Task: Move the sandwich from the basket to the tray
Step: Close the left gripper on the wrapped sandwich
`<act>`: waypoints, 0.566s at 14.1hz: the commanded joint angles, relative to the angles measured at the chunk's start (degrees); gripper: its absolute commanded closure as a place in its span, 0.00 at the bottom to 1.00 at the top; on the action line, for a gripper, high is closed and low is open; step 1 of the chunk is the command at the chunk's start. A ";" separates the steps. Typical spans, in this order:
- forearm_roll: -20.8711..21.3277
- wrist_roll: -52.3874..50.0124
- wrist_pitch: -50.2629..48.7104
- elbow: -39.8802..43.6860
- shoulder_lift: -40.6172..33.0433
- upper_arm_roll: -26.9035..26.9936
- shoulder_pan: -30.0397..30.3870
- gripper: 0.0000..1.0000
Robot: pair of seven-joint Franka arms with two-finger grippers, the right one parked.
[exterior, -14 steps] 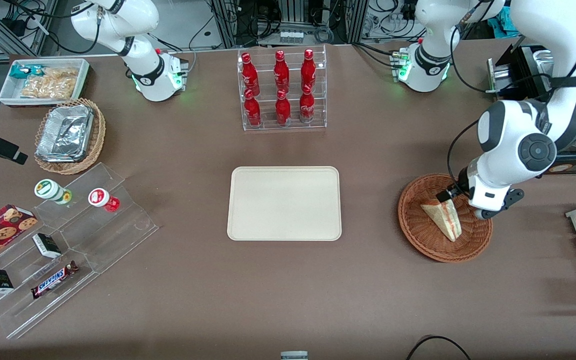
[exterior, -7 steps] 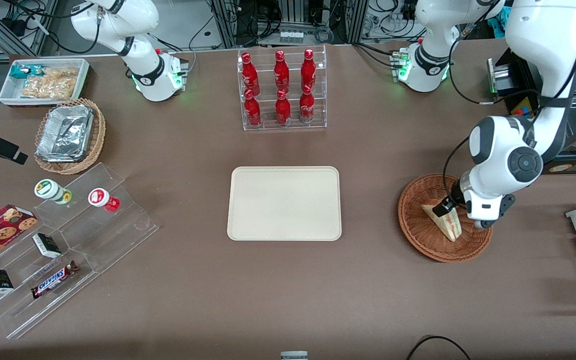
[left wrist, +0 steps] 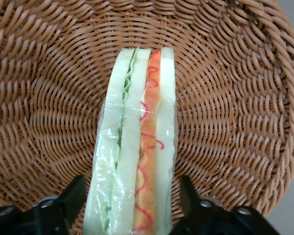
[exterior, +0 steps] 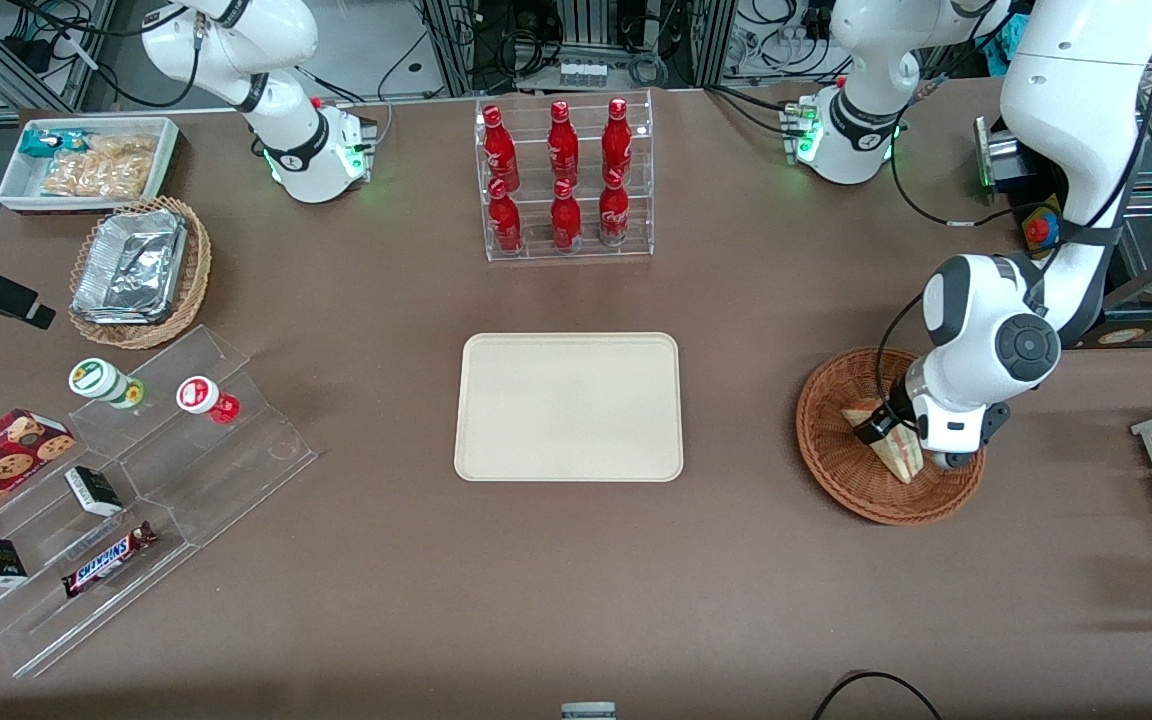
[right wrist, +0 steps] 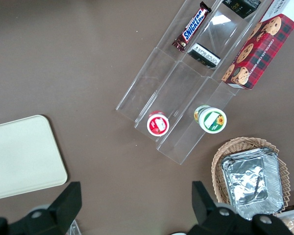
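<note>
Front view, basket: round reddish-brown woven wicker basket [exterior: 889, 436], well apart from the flat cream-beige rectangular tray [exterior: 569, 406], toward the working arm's end of the table.
Front view, sandwich: clear-wrapped triangular sandwich wedge of pale bread with red and green filling [exterior: 891, 445], lying in the basket.
Front view, gripper: black two-finger gripper [exterior: 886, 425], low inside the basket, right at the sandwich.
Front view, room: bare brown table between basket and tray; tray surface bare; clear rack of red bottles [exterior: 564, 178] farther from the camera than the tray, away from a direct path.

Left wrist view, sandwich: wedge [left wrist: 135, 147] standing on edge, layers facing the camera, basket weave [left wrist: 235, 112] all around.
Left wrist view, gripper: gripper [left wrist: 130, 208] spread wide, one finger on each side of the wedge, visible gaps at both, nothing held.
Left wrist view, step: judged as pre-grasp, straddling the sandwich.
Left wrist view, next move: closing gently on the bread faces, then lifting clear of the basket rim before crossing to the tray.

Right wrist view, tray: rounded corner of the tray [right wrist: 24, 156], bare.
</note>
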 commanded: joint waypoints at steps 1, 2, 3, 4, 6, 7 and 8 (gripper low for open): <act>-0.22 0.85 0.24 0.91 -0.22 -0.15 -0.16 0.89; -0.22 3.04 -0.72 1.26 -1.00 -0.15 -0.16 0.92; -0.30 5.06 -4.21 2.57 -2.84 -0.15 -0.16 0.93; -0.31 5.60 -8.86 4.67 -3.90 -0.32 -0.69 0.93; -0.13 5.95 -16.78 9.59 -6.01 -2.33 -3.66 0.91; -0.13 7.96 -18.81 10.48 -7.33 -2.69 -4.81 0.90; 0.04 10.77 -21.10 11.54 -7.77 -4.17 -6.74 0.90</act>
